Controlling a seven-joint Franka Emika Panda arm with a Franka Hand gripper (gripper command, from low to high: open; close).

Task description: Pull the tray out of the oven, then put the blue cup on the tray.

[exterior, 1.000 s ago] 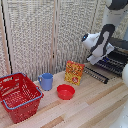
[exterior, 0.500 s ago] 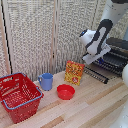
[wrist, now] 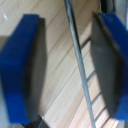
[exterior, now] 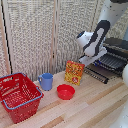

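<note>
Tray [exterior: 111, 61]: sticking out of the oven [exterior: 118, 49] at the exterior view's right, over the lowered door.
Blue cup [exterior: 46, 81]: standing on the desk [exterior: 90, 107] between the red basket [exterior: 19, 95] and the snack box [exterior: 74, 72], well apart from the tray.
Change: arm is drawing back leftward from a second ago, bringing the tray along; pull looks underway, cup untouched.
End effector [wrist: 70, 65]: pads spread either side of a thin tray bar [wrist: 79, 70], not pinching it.
Views: only the wrist view is showing that bar; only the exterior view is showing the cup.

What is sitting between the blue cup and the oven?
In the exterior view, a yellow-orange box stands between the blue cup and the oven. The red bowl lies just in front of that stretch.
</note>
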